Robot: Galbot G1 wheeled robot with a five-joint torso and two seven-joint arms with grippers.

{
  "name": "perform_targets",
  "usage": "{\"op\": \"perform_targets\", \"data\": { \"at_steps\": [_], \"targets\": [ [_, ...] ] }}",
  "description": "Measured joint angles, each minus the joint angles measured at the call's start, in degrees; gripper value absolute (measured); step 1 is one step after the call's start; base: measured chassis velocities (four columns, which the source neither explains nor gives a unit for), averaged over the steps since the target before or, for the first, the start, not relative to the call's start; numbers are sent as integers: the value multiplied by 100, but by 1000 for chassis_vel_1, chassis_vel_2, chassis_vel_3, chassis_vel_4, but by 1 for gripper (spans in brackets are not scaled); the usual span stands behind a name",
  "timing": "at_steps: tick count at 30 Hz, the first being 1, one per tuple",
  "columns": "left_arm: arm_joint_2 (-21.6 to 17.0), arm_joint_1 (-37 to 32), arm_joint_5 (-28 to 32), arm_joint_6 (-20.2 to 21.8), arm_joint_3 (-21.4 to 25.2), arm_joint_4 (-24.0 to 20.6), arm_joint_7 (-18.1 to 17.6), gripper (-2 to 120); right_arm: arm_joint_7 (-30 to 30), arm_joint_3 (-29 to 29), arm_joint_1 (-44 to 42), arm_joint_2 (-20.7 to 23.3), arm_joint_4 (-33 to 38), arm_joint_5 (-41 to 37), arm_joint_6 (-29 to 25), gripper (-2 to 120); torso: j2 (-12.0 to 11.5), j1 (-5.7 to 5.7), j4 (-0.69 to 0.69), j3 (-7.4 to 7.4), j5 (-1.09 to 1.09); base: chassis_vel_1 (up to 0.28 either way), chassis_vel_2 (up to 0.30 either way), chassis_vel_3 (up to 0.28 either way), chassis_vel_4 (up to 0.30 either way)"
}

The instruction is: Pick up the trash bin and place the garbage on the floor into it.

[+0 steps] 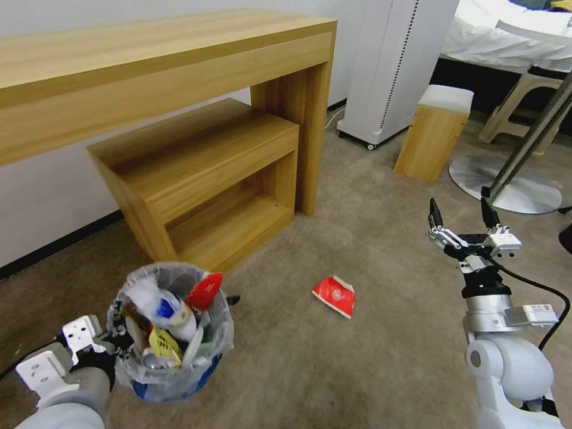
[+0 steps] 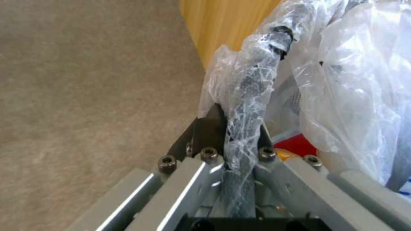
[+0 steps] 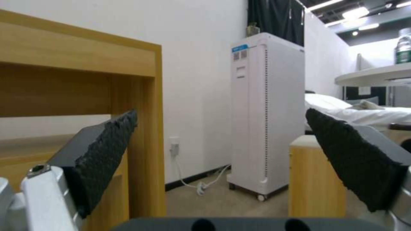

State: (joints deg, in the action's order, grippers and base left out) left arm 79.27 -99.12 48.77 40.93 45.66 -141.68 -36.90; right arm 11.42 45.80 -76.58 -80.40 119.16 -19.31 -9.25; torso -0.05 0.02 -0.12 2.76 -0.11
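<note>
Your left gripper [image 2: 240, 128] pinches the trash bin [image 1: 173, 333]'s crinkly bag-wrapped rim. Your right gripper [image 1: 465, 217] hangs wide open above the beige carpet floor [image 1: 357, 369]. A crumpled red wrapper [image 1: 335, 295] lies there; the bin's litter is jumbled, hard to sort.

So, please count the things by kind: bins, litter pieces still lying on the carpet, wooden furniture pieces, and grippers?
Trash bin, held at its rim by the left gripper: 1
Litter on the carpet, a red snack wrapper: 1
Wooden furniture, desk, low shelf, stool: 3
Grippers, including the open right gripper: 2
Total: 7
</note>
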Motion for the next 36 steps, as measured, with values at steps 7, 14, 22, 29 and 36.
{"op": "perform_targets", "data": {
  "at_steps": [7, 14, 22, 29, 36],
  "targets": [
    [1, 26, 217, 38, 1, -18, -6, 1, 0, -104, 69, -9, -17, 127, -16, 100, 0, 0, 0, -1, -1, -118, 116, 110, -96],
    [-17, -5, 723, 120, 13, -119, -152, 1, 5, -196, 103, -23, -20, 241, 7, 100, 0, -1, 0, -3, 0, 9, -6, -7, 5],
    [-24, -60, 1248, 130, -68, -154, -331, 1, -83, -160, 51, -32, -10, 388, 168, 100, 0, -1, 0, -2, 0, 0, 0, 0, 0],
    [-26, -43, 1322, 130, -72, -155, -318, 1, -69, -149, 25, -62, 28, 437, 170, 100, 1, -1, 0, -2, 0, 0, 0, 0, 0],
    [-43, -34, 1354, 130, -51, -161, -292, 1, -66, -235, -9, -116, 41, 496, 139, 100, 0, -1, -1, -3, -1, -31, 34, 37, -29]
  ]
}}
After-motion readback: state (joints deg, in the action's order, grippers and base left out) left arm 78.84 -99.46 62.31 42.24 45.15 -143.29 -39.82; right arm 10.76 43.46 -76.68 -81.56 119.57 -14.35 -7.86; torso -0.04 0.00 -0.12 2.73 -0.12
